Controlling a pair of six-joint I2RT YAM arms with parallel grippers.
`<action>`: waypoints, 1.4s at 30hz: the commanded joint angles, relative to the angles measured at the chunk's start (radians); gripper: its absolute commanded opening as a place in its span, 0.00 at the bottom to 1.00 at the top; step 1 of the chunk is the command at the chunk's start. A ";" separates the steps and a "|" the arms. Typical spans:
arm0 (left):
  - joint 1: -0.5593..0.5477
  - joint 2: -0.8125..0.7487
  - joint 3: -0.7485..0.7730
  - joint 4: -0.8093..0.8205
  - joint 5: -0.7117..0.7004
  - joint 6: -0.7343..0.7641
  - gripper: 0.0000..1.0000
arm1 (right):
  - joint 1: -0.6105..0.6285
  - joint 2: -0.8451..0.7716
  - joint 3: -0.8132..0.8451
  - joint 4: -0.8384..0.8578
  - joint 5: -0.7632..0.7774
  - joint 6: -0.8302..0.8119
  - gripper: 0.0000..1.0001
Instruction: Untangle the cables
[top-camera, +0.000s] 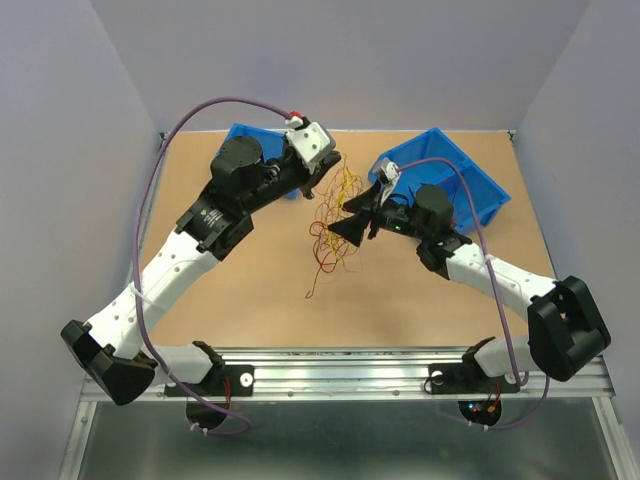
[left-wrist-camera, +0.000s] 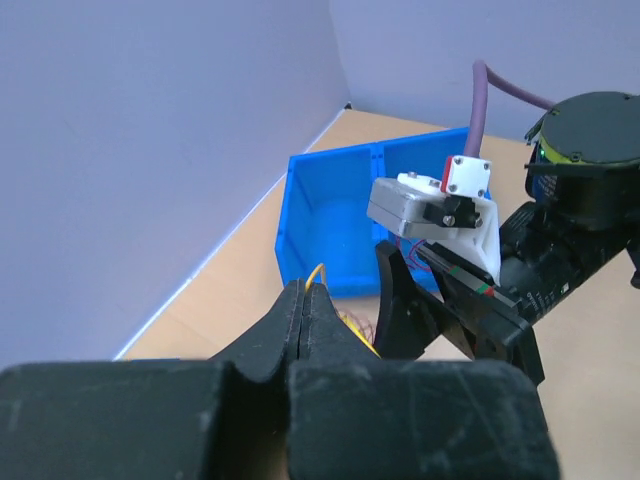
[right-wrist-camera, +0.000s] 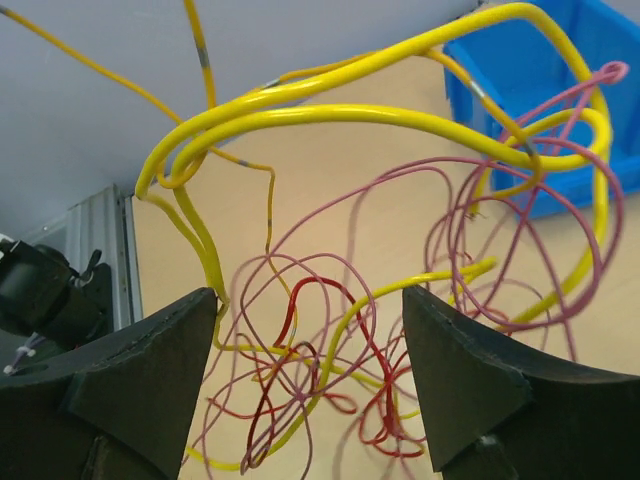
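Observation:
The cables (top-camera: 335, 232) are a loose tangle of thin yellow, red and pinkish wires hanging above the middle of the table. My left gripper (top-camera: 326, 180) is at the tangle's far side and is shut on a yellow wire, whose loop pokes out above the closed jaws (left-wrist-camera: 305, 292). My right gripper (top-camera: 352, 216) is at the tangle's right side and is open. In the right wrist view the cables (right-wrist-camera: 340, 300) hang between its spread fingers (right-wrist-camera: 150, 380); a yellow wire touches the left one. The right gripper also shows in the left wrist view (left-wrist-camera: 400, 310).
A blue bin (top-camera: 243, 136) stands at the back left behind my left arm. A larger blue bin (top-camera: 465, 180) stands at the back right; it also shows in the left wrist view (left-wrist-camera: 335, 215). Walls enclose the table.

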 joint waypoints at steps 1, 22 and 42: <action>0.002 0.009 0.069 -0.085 0.046 -0.004 0.00 | 0.006 -0.057 -0.035 0.108 0.023 -0.038 0.80; 0.002 -0.010 0.585 -0.173 -0.540 -0.096 0.00 | 0.031 0.110 0.072 0.013 0.233 0.052 0.01; 0.002 -0.250 0.328 0.069 -0.616 -0.023 0.00 | 0.074 0.074 0.210 -0.290 0.279 -0.061 0.67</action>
